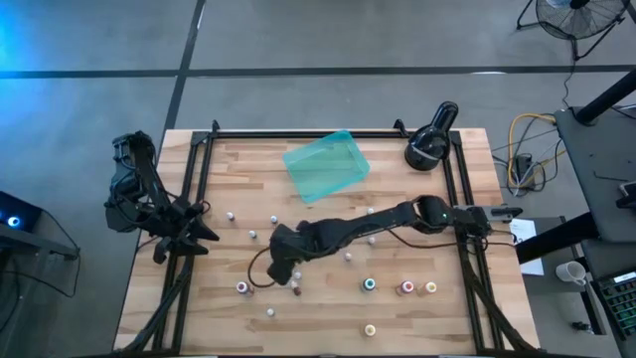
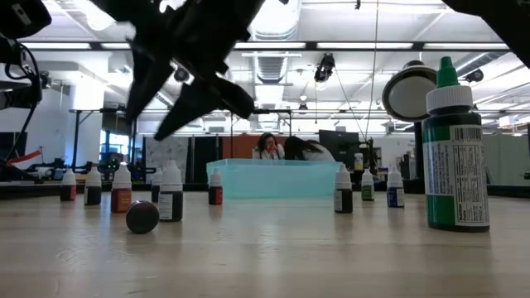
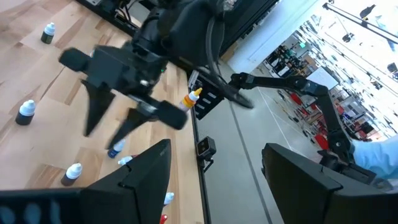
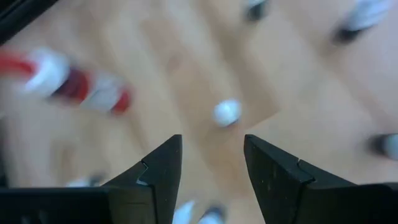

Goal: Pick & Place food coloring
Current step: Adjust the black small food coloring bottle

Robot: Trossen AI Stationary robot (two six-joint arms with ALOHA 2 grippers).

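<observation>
Your counter (image 1: 328, 298) is the wood slab carrying everything; take the teal tray (image 1: 326, 166) near its far edge as the landmark. The right arm reaches from the right side across the middle of the counter, so your right end effector (image 1: 285, 268) hangs on the near side of the tray, a bit to its left, above the wood. In its wrist view the fingers (image 4: 163, 167) stand apart with nothing between them, looking down on a white-capped bottle (image 4: 227, 112) standing on the wood and a red bottle (image 4: 74, 84) standing upright. The left arm is parked at the counter's left edge, well left of the tray; your left end effector (image 1: 196, 231) is spread wide and empty. The black lamp-like device (image 1: 430, 141) sits right of the tray at the far right corner. The food coloring bottles (image 1: 370, 284) are all on the counter, none in the tray: scattered loose across the wood on the tray's near side, some just left of the right end effector, a row of three to its right, a few nearer the front edge. In the low view a green bottle (image 2: 454, 149) stands up close. People sit in the room beyond the tray in that view.
</observation>
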